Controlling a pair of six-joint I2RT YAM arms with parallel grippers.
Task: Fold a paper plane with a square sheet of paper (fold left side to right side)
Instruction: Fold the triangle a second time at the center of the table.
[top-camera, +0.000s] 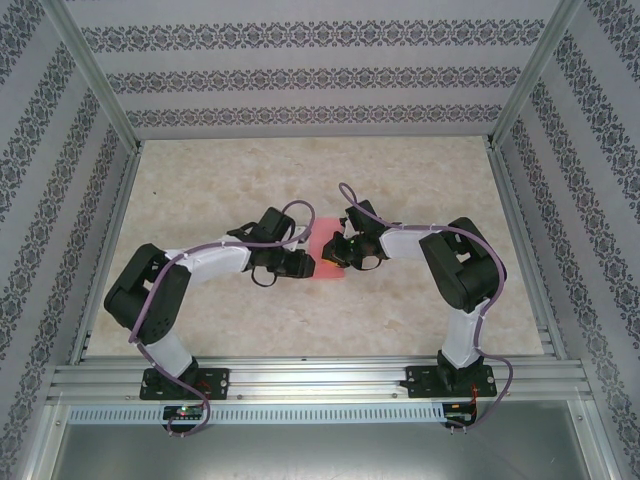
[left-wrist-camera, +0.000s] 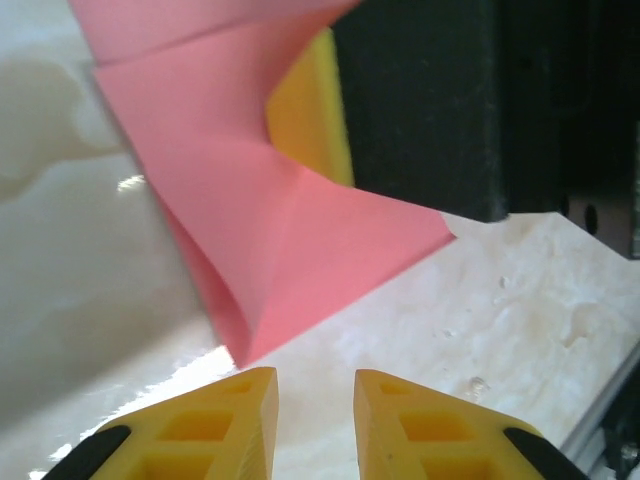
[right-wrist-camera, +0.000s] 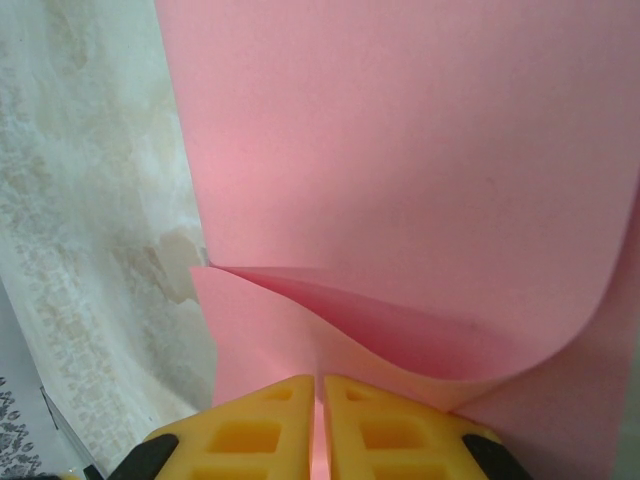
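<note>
The pink-red sheet of paper (top-camera: 328, 257) lies mid-table between the two grippers, partly lifted and curled. In the right wrist view the sheet (right-wrist-camera: 400, 180) rises in a big curve, and my right gripper (right-wrist-camera: 322, 395) is shut on its near edge. In the left wrist view a creased, pointed flap of the sheet (left-wrist-camera: 290, 230) rests on the table just ahead of my left gripper (left-wrist-camera: 315, 390), which is open with bare table between its fingers. A yellow finger (left-wrist-camera: 315, 110) of the right gripper shows over the paper.
The marbled beige table (top-camera: 220, 180) is walled by patterned panels and metal frame rails (top-camera: 310, 375) along the near edge. The two arms angle inward and nearly meet at the centre.
</note>
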